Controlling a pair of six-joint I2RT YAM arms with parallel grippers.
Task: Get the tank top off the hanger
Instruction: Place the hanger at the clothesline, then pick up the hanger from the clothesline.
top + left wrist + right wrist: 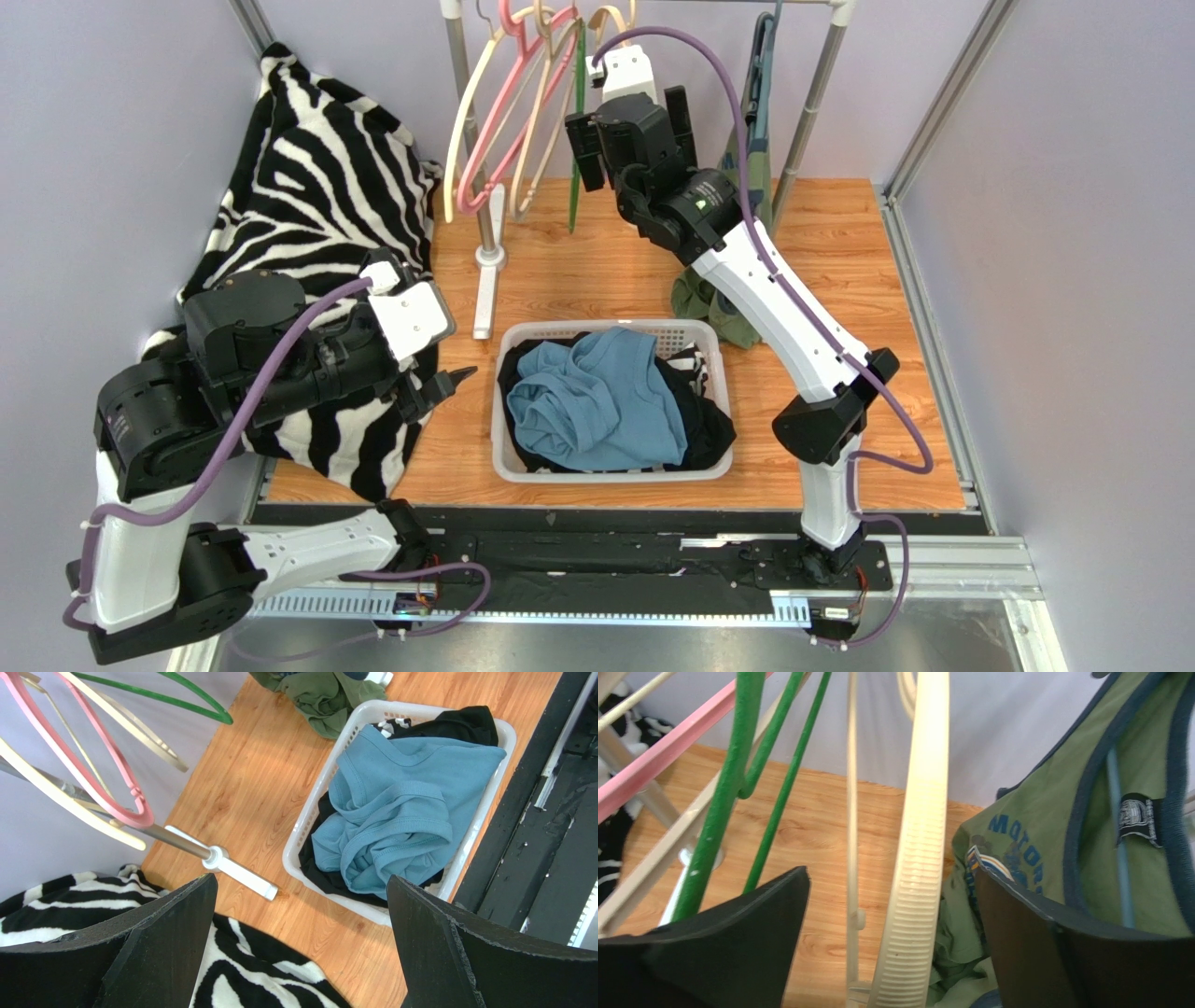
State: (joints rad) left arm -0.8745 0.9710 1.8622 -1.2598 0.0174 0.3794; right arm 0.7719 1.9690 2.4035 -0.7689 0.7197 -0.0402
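Our right claw (891, 896) gapes wide around a ribbed cream hanger (920, 812) and grips nothing. Our left claw (300, 889) is just as wide and empty above the zebra cloth (260, 980). Just right of the cream hanger, the green tank top (1046, 861) hangs on its thin blue hanger (1120, 882) at the rack (459, 70). We judge we should shift right, pinch only fabric at the strap, then lift it off the hanger's shoulder without snagging the neighbours.
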